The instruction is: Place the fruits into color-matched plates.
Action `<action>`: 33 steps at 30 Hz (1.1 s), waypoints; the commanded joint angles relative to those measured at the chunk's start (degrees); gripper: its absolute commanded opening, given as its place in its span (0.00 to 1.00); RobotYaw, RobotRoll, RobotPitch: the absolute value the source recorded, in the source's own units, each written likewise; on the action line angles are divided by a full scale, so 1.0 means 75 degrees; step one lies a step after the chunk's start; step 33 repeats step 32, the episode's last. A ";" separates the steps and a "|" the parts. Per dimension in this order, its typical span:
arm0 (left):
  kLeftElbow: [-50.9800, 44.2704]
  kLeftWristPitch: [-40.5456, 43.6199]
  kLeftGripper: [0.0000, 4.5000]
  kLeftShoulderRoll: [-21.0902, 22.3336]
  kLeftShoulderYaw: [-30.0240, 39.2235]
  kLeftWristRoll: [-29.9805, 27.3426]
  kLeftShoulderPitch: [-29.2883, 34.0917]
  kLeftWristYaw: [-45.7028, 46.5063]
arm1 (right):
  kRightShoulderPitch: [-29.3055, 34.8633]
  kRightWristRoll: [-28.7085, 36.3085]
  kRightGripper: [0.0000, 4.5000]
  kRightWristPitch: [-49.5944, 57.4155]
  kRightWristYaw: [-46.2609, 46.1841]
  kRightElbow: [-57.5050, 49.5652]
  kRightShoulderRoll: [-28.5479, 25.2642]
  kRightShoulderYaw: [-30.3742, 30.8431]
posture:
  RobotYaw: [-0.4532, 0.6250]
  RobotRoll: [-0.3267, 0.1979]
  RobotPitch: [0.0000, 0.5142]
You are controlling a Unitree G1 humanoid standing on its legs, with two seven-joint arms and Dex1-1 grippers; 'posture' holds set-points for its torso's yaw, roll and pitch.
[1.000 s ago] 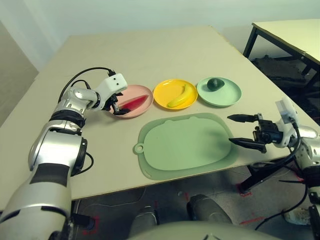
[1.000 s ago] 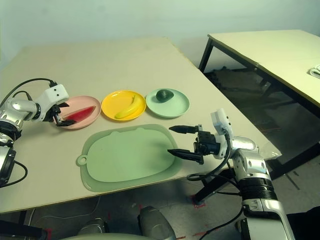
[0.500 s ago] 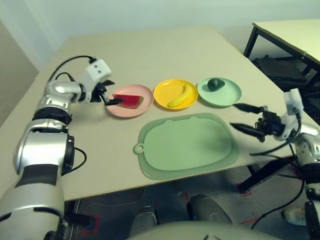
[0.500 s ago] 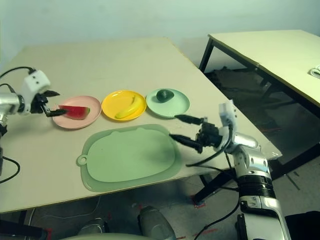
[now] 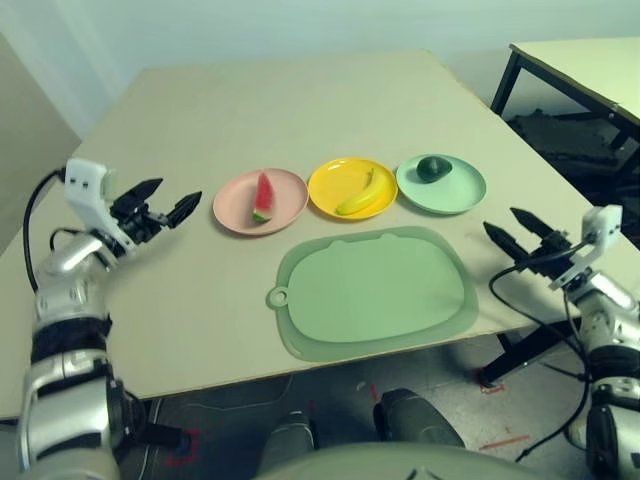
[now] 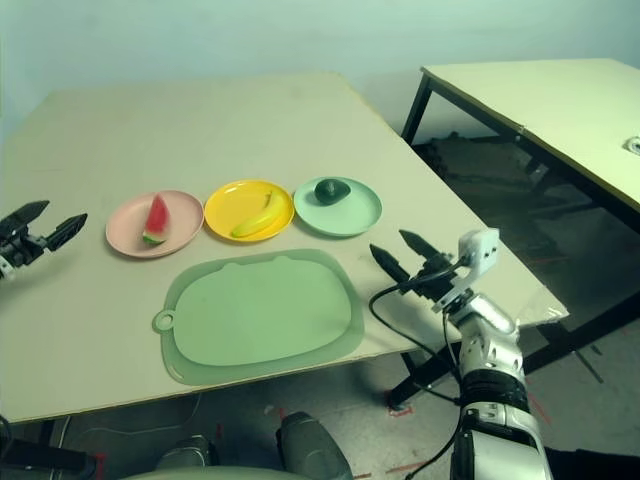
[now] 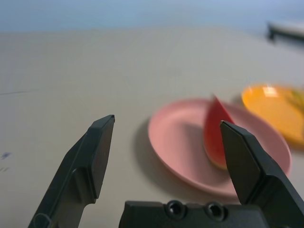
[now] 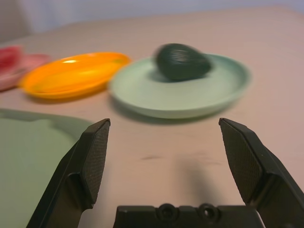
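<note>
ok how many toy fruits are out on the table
3: the watermelon wedge on the pink plate, the banana on the yellow plate, the avocado on the mint plate.

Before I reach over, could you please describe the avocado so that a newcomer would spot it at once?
On the table, three round plates stand in a row beyond the large green mat. The mint green plate is at the row's right end, and the avocado lies on it. It is small, rounded and dark green, unlike the curved yellow banana and the red watermelon wedge.
</note>
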 commanded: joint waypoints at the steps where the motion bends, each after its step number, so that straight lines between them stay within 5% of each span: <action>1: -0.0532 -0.0203 1.00 -0.0555 0.0305 -0.0273 0.0666 0.0575 | -0.0062 -0.0144 1.00 -0.0778 -0.0530 0.0636 -0.0002 -0.0296 | 0.30 0.62 0.12; 12: -0.1319 -0.0663 1.00 -0.1488 0.0202 -0.0331 0.1464 0.1464 | -0.0591 0.0045 1.00 -0.0923 -0.0477 0.1988 -0.0809 -0.0993 | 0.32 0.62 0.11; 33: -0.0207 -0.0838 1.00 -0.0963 -0.0720 0.0500 0.1188 0.1342 | -0.1240 -0.0200 1.00 -0.0694 -0.0715 0.2646 -0.1750 -0.1155 | 0.26 0.62 0.15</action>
